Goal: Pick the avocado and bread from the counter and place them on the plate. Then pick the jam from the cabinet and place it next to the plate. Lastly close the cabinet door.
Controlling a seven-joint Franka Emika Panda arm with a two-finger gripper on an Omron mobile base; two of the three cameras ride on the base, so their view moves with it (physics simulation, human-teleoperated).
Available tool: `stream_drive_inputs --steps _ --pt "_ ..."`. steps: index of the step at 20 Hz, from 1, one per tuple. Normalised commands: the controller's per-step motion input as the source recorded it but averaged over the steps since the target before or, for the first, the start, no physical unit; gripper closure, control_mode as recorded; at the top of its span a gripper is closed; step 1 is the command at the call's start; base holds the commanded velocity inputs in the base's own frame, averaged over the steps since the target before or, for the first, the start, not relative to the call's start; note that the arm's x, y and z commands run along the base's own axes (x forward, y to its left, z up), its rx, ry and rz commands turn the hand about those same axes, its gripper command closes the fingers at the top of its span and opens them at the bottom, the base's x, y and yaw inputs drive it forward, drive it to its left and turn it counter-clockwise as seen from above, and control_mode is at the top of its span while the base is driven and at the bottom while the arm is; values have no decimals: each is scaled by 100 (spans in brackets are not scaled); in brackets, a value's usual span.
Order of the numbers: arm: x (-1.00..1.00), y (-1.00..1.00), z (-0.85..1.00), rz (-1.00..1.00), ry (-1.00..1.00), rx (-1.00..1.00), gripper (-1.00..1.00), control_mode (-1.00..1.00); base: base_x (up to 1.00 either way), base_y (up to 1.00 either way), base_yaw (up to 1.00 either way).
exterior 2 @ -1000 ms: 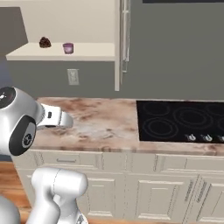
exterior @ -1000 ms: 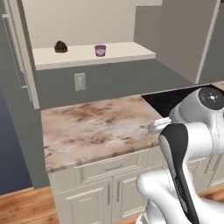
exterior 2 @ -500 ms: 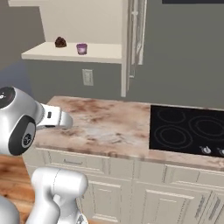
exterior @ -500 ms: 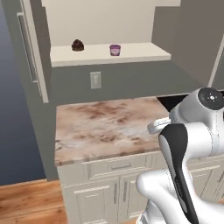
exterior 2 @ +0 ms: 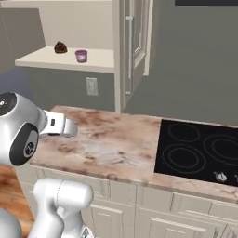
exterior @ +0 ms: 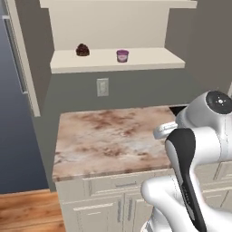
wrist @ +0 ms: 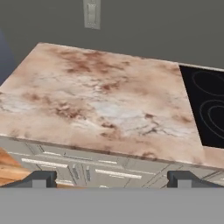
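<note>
pincer (wrist: pixel 109 179) spread wide, marbled counter (wrist: pixel 100 100), perhaps bare

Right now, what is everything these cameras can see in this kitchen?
jam: one, purple jar with pale label, on the open cabinet's shelf.
dark brown lump: one, same shelf, left of the jam, apart from it.
cabinet: one, cream, on the wall above the counter.
cabinet doors: two, cream with grey bar handles, swung open.
counter: one, beige stone with reddish-brown marbling, over cream drawers.
wall outlet: one, pale, on the grey wall below the shelf.
cooktop: one, black, set in the counter to the right.
gripper: one, dark fingertips, open, above the counter's front edge.
</note>
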Motion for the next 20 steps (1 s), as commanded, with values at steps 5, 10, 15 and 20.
stream_drive_inputs --steps 5,10,15,20 --pt "0 0 0 0 0 0 -100 100 43 -1 4" --pt "0 0 0 0 0 0 -100 100 19 0 1" --pt "0 2 0 0 -1 0 -100 -100 0 1 0" --pt "0 20 3 0 -17 -5 -100 -100 0 0 0"
